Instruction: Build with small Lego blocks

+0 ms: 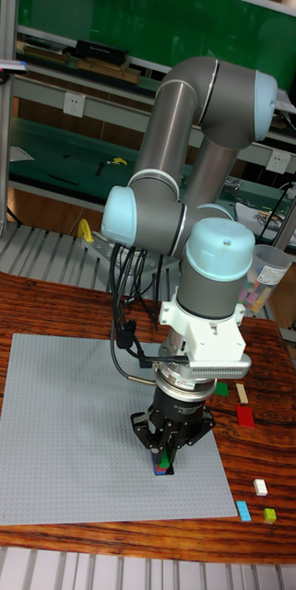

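Note:
A grey Lego baseplate (83, 424) lies on the wooden table. My gripper (167, 458) points straight down over the plate's front right part. Its fingers are closed around a small green block (167, 456). Right under it a small stack with red and blue blocks (162, 470) sits on the plate. The green block seems to rest on that stack; the contact is hidden by the fingers.
Loose blocks lie on the wood right of the plate: green (222, 390), cream (242, 394), red (245, 417), white (260, 486), light blue (244, 511), yellow-green (270, 515). A clear plastic cup (266, 273) with pieces stands at the back right.

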Action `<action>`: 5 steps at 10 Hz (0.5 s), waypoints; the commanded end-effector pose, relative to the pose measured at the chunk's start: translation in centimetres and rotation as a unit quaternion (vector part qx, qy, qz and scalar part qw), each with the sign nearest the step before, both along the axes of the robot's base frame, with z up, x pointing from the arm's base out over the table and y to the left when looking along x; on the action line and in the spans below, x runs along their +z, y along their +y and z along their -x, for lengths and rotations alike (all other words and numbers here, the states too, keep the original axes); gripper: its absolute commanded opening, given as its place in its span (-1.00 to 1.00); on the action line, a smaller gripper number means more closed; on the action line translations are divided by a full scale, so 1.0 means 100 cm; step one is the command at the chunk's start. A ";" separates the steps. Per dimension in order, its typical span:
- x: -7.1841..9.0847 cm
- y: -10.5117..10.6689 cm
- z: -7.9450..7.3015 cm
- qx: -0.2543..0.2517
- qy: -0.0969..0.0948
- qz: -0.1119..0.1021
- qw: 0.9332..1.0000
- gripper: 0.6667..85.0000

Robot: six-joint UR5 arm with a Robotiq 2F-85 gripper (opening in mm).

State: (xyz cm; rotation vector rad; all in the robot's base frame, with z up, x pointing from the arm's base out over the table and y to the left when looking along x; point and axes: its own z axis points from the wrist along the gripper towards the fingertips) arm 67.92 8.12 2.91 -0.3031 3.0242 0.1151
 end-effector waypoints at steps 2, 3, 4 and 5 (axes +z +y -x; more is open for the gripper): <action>0.001 -0.002 -0.001 0.007 -0.003 -0.005 1.000 -0.98; 0.001 -0.004 -0.001 0.014 -0.003 -0.011 1.000 -0.98; 0.001 -0.007 -0.002 0.016 -0.002 -0.009 1.000 -0.98; 0.005 -0.009 0.000 0.014 0.001 -0.003 1.000 -0.98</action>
